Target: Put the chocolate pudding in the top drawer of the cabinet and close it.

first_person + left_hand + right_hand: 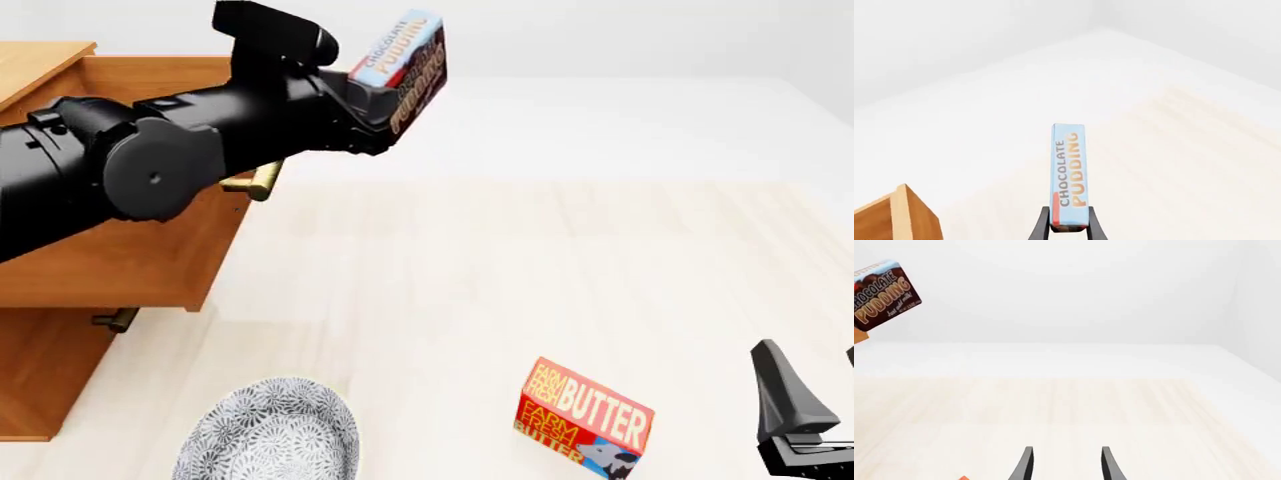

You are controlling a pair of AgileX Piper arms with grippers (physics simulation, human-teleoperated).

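My left gripper (380, 100) is shut on the chocolate pudding (407, 58), a thin light blue and brown box, and holds it high in the air to the right of the cabinet (127, 250). The box shows edge-on between the fingers in the left wrist view (1068, 175) and at the far edge of the right wrist view (882, 294). The top drawer (147, 75) stands pulled out under my left arm, its brass handle (256, 182) partly hidden. My right gripper (1064, 465) is open and empty low at the front right (814, 400).
A red Farm Fresh Butter box (585, 418) lies on the table at the front, right of centre. A grey patterned plate (274, 432) sits at the front left by the cabinet. The lower drawer's handle (115, 320) shows below the open drawer. A cabinet corner (901, 215) shows in the left wrist view.
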